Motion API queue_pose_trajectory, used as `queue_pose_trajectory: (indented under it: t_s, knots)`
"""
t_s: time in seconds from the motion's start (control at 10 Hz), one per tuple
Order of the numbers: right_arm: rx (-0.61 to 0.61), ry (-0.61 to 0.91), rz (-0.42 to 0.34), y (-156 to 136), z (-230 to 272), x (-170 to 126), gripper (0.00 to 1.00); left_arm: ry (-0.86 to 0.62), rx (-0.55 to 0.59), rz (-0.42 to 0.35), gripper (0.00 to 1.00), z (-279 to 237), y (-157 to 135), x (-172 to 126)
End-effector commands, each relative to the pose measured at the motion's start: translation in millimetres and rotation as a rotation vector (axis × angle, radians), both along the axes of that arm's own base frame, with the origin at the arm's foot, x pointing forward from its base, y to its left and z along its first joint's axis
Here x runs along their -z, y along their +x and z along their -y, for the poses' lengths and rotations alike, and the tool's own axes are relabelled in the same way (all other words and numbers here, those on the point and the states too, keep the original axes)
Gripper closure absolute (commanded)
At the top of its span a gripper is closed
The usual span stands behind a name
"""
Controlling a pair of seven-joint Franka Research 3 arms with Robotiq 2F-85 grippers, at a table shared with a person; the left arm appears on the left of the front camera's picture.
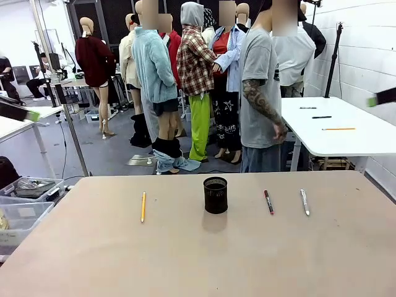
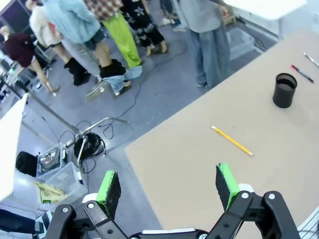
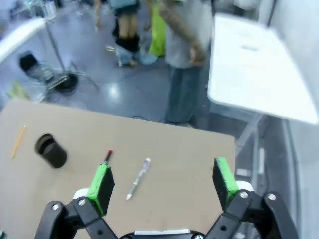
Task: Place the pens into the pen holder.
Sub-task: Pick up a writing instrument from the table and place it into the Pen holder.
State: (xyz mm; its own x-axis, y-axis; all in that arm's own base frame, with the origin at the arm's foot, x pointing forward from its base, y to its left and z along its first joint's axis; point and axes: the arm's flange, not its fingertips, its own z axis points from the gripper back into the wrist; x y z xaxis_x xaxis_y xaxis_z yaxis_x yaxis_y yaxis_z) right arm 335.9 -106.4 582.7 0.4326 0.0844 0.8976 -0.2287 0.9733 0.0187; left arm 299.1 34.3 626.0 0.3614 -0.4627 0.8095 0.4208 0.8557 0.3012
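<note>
Left gripper and right gripper gape wide, empty; I fear thin yellow pencil rolling from a flat pinch, or tipping black mesh cylinder cup.

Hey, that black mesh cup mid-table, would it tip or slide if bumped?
The pen holder looks like thin mesh with nothing sticking out, so it is probably light and would slide. It stands squat and upright on the flat table, so tipping seems less likely.

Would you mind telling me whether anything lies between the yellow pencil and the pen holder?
Nothing visible does: bare tabletop separates the yellow pencil from the pen holder; the dark pen and silver pen lie on its other side.
</note>
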Motion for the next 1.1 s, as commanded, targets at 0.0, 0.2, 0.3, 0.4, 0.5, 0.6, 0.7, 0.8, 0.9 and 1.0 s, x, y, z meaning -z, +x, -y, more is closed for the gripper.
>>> queue_pose_trajectory:
  t_s: [0.0, 0.2, 0.3, 0.4, 0.5, 0.6, 0.7, 0.8, 0.9, 1.0]
  knots:
    - [0.124, 0.174, 0.003, -140, 26, 178, 0.0, 0.051, 0.084, 0.004, 0.0, -45, -130, 160]
    - [0.167, 0.256, -0.036, -135, 51, 196, 0.0, 0.005, 0.151, -0.053, 0.0, -96, -123, 181]
    - [0.152, 0.242, -0.057, -131, 49, 197, 0.0, 0.007, 0.18, -0.082, 0.0, -106, -116, 186]
    - [0.178, 0.235, -0.053, -26, 120, 56, 0.0, -0.055, 0.141, -0.105, 0.0, -116, -109, 187]
    - [0.178, 0.235, -0.053, -26, 120, 56, 0.0, -0.022, 0.162, -0.066, 0.0, -144, -55, 50]
    - [0.178, 0.235, -0.053, -26, 120, 56, 0.0, -0.022, 0.162, -0.066, 0.0, -144, -55, 50]
    - [0.178, 0.235, -0.053, -26, 120, 56, 0.0, -0.022, 0.162, -0.066, 0.0, -144, -55, 50]
    - [0.167, 0.23, -0.058, -30, 130, 65, 0.0, -0.022, 0.162, -0.066, 0.0, -144, -55, 50]
    - [0.121, 0.144, -0.068, -1, 97, 29, 0.0, -0.022, 0.162, -0.066, 0.0, -144, -55, 50]
    - [0.11, 0.051, -0.117, 27, 61, 1, 0.0, -0.022, 0.162, -0.066, 0.0, -144, -55, 50]
